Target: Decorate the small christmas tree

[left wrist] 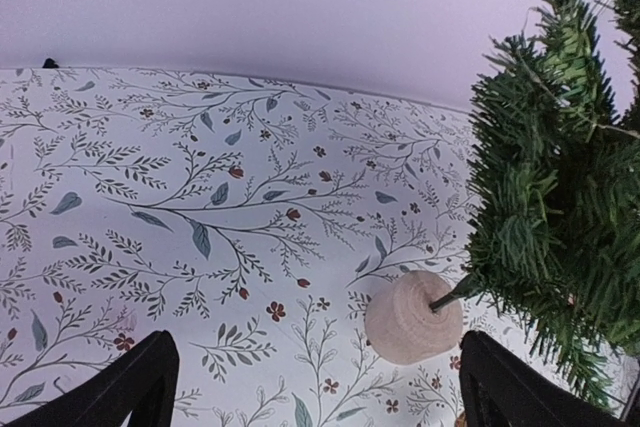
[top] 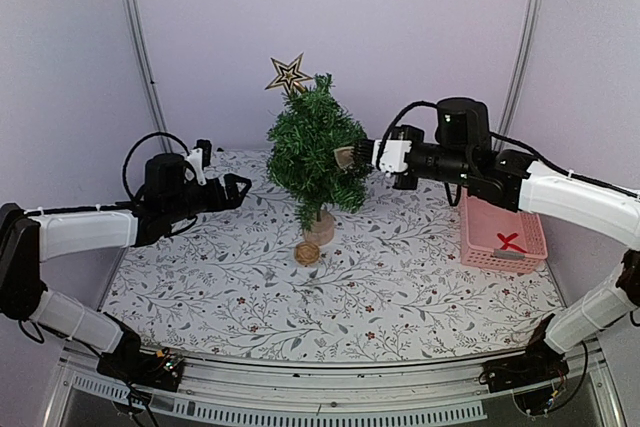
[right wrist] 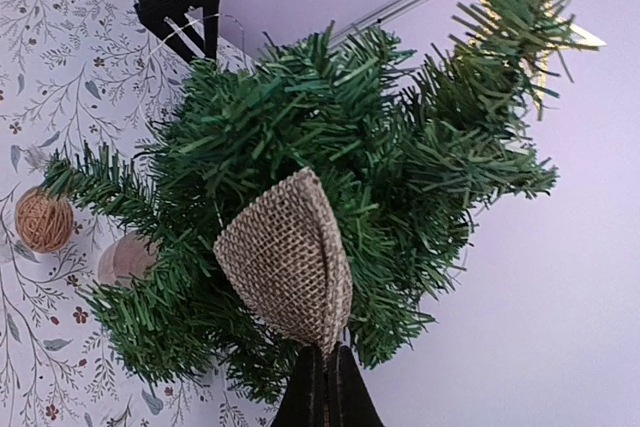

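Pink basket (top: 502,232) on a leaf-printed tablecloth (top: 220,277), lilac backdrop (top: 400,27) behind.
The basket sits at the cloth's 3 o'clock edge with a red cross (top: 511,242) inside; one metal pole (top: 143,47) rises at 11 o'clock, another (top: 527,37) at 1 o'clock.

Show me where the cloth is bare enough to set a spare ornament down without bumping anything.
Widest bare patch: the near tablecloth, between the twine ball and the near edge. A smaller one lies between the wooden base and the pink basket, under the right arm. Crowded: around the small christmas tree, where the right tool holds a burlap ornament.
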Available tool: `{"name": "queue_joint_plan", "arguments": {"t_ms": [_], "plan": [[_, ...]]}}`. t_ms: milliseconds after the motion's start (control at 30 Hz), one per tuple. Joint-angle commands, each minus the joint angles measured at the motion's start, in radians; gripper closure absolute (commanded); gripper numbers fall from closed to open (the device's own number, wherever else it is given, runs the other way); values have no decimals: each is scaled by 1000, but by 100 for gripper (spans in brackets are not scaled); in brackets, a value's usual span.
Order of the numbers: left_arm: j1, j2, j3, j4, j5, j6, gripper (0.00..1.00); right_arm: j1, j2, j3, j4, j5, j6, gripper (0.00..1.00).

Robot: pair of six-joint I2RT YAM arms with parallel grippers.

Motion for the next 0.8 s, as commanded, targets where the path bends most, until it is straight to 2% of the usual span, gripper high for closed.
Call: {"name": "queue_joint_plan", "arguments": {"t_ms": [0,233,767], "plan": [[7,5,17,28,2,8,1,8,61,19,33,-117,-9,99],[7,-6,5,27,-11,11,0,6,127,3,123,-70,-14,99],[6,14,13,37,-4,8,1,-13,230,48,151,-74,37,96]]}}
